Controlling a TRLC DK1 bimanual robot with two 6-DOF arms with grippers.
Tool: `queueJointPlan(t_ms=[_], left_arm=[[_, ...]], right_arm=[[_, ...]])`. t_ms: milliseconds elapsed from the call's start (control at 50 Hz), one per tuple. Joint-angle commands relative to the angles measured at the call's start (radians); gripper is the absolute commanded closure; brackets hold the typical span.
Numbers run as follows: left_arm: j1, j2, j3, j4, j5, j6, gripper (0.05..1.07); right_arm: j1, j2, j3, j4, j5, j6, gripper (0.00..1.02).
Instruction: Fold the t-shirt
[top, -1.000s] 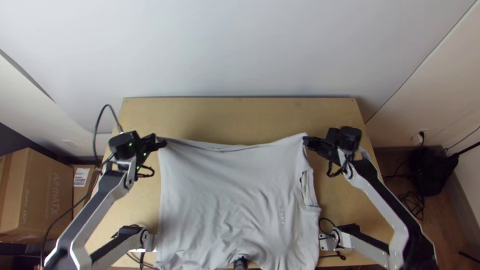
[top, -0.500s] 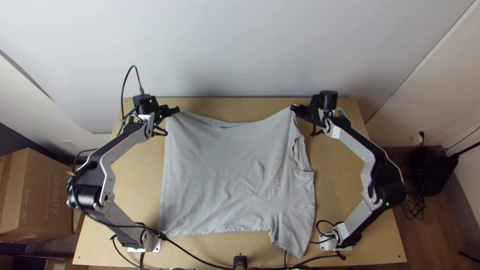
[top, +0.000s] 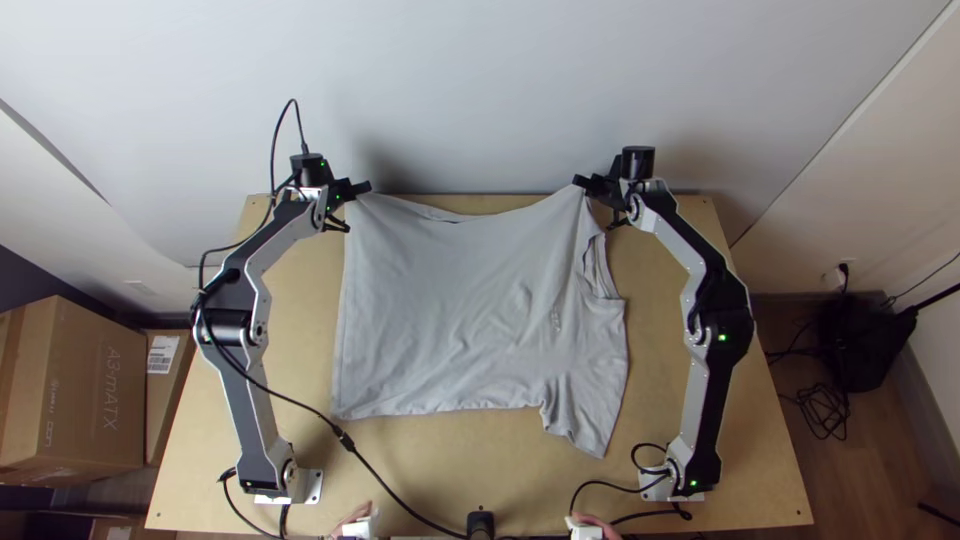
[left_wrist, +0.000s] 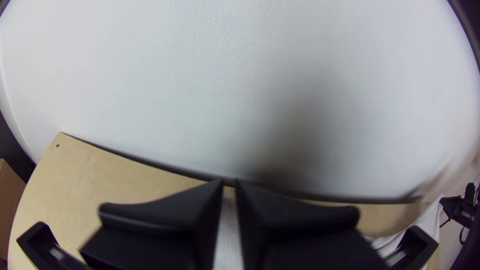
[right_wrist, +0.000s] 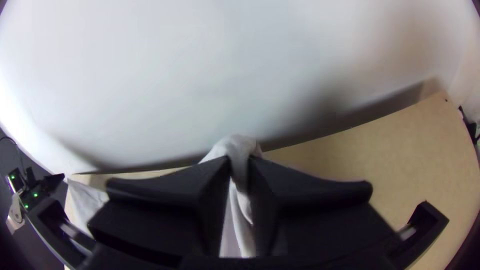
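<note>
The grey t-shirt (top: 470, 310) hangs from two corners at the table's far edge, its lower part lying spread on the table with a sleeve at the near right. My left gripper (top: 362, 188) is shut on the far left corner. At the far right corner, my right gripper (top: 582, 182) is shut on the cloth. In the left wrist view, the left gripper (left_wrist: 229, 187) has its fingers close together with grey cloth between them. A bunched bit of the shirt (right_wrist: 235, 147) pokes up between the fingers of the right gripper (right_wrist: 240, 162) in the right wrist view.
Bare wood of the table (top: 460, 465) shows between the shirt and the near edge. A black cable (top: 385, 485) crosses the near left. A person's hands (top: 350, 518) are at the near edge. A pale wall (top: 480, 90) rises behind the table.
Both grippers have moved toward the far edge and slightly closer together, drawing the t-shirt along. Its near hem has slid away from the near edge. Hands have come in at the near edge.
</note>
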Motion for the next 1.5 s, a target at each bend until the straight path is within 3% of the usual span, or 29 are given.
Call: queueJointPlan(t_ms=[0,60,220,300,520,760,1000,1180,1280,1480], left_arm=[[-0.002,0.082,0.174,-0.112,-0.024,-0.001,0.12],[-0.002,0.097,0.258,-0.178,-0.044,-0.001,0.1],[0.025,0.046,0.33,-0.218,-0.035,-0.033,0.1],[0.036,0.011,0.358,-0.283,-0.021,-0.045,0.1],[0.045,-0.165,0.332,-0.554,0.042,-0.035,0.1],[0.036,-0.553,-0.061,-0.502,0.084,-0.01,0.11],[-0.007,-0.866,-0.314,-0.514,0.084,-0.005,0.11],[-0.027,-0.998,-0.343,-0.58,0.084,-0.007,0.11],[-0.028,-1.043,-0.361,-0.605,0.082,-0.007,0.11],[-0.027,-1.118,-0.412,-0.637,0.076,-0.01,0.11]], right_arm=[[-0.013,0.037,0.084,-0.013,0.063,-0.054,0.14],[-0.029,0.02,0.098,-0.018,0.069,-0.051,0.09],[-0.073,-0.096,0.088,-0.095,0.07,-0.027,0.08],[-0.098,-0.177,0.076,-0.196,0.069,-0.018,0.08],[-0.159,-0.543,-0.221,-0.332,0.049,-0.008,0.06],[-0.222,-0.882,-0.551,-0.593,-0.03,-0.064,0.04],[-0.223,-1.061,-0.861,-0.819,-0.131,-0.128,0.05],[-0.194,-1.135,-1.031,-0.849,-0.131,-0.163,0.22],[-0.173,-1.158,-1.104,-0.849,-0.131,-0.163,0.38],[-0.093,-1.155,-1.196,-0.835,-0.131,-0.123,0.39]])
